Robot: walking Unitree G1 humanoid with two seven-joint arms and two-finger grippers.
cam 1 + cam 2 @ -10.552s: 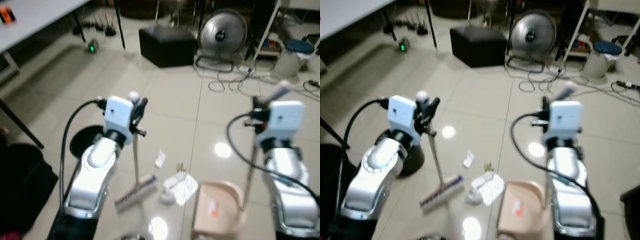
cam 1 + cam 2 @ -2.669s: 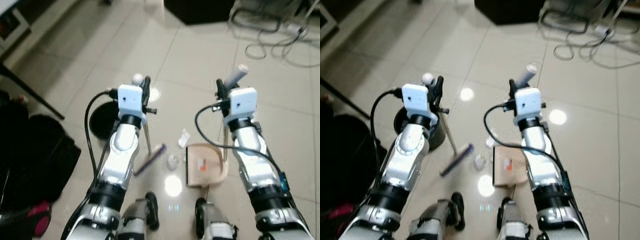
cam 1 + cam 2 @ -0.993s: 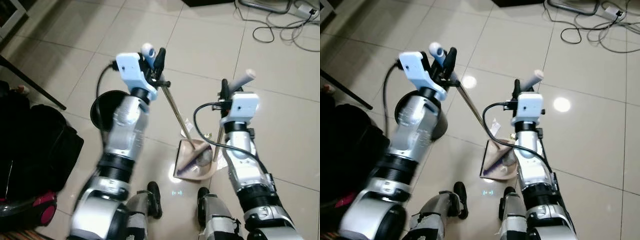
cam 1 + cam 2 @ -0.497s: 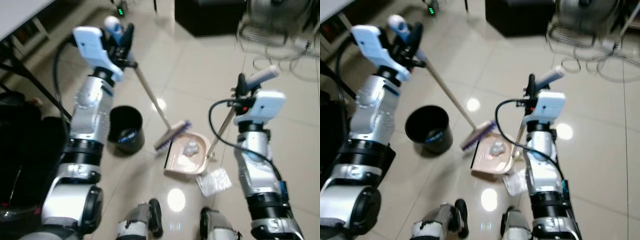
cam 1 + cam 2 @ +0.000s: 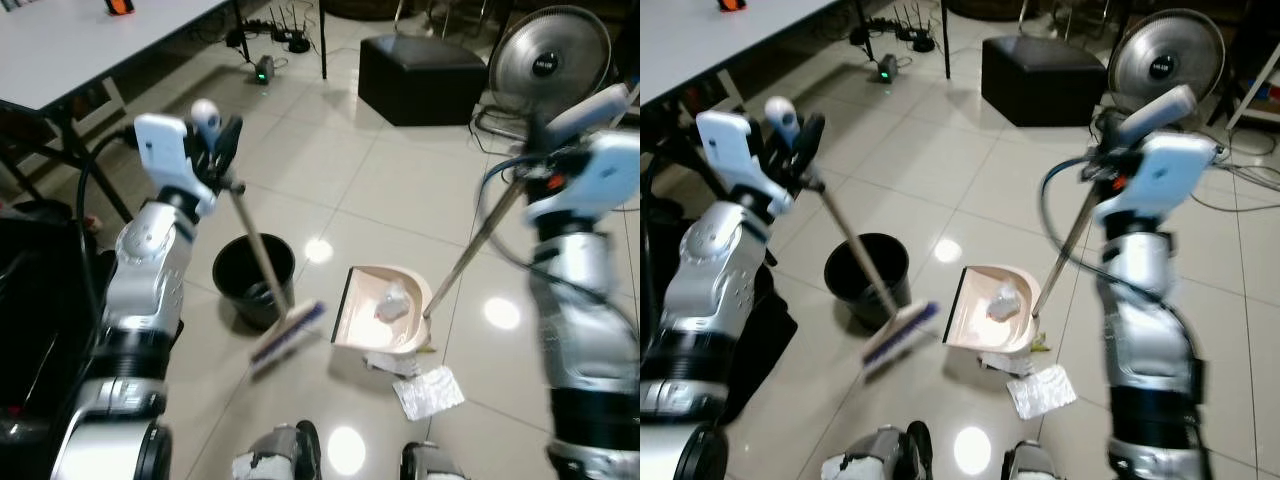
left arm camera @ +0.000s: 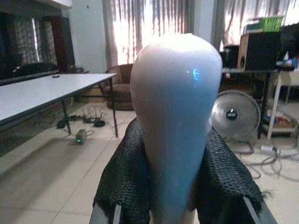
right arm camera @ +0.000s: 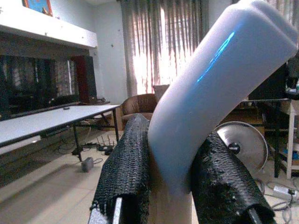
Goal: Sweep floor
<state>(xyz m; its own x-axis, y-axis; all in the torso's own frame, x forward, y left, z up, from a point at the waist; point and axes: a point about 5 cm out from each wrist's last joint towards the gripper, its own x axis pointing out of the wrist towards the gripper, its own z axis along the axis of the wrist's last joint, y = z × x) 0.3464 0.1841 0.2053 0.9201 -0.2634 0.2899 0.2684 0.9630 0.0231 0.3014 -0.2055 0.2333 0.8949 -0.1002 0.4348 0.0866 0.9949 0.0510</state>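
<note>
Crumpled paper [image 5: 392, 300] lies in smooth beige dustpan [image 5: 372, 324]; glossy tiled floor [image 5: 400, 200].

My left gripper [image 5: 222, 150] swung the broom [image 5: 287, 332] out of my dustpan [image 5: 380, 312], its head dropping toward 7 o'clock beside the black bin [image 5: 254, 272]. My right gripper [image 5: 1110, 130] rose toward 1 o'clock, leaning the dustpan handle further right.

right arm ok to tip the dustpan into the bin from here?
Probably not. The right gripper is shut on the dustpan handle; the bin stands open beside it, but the broom head lies between them.
</note>
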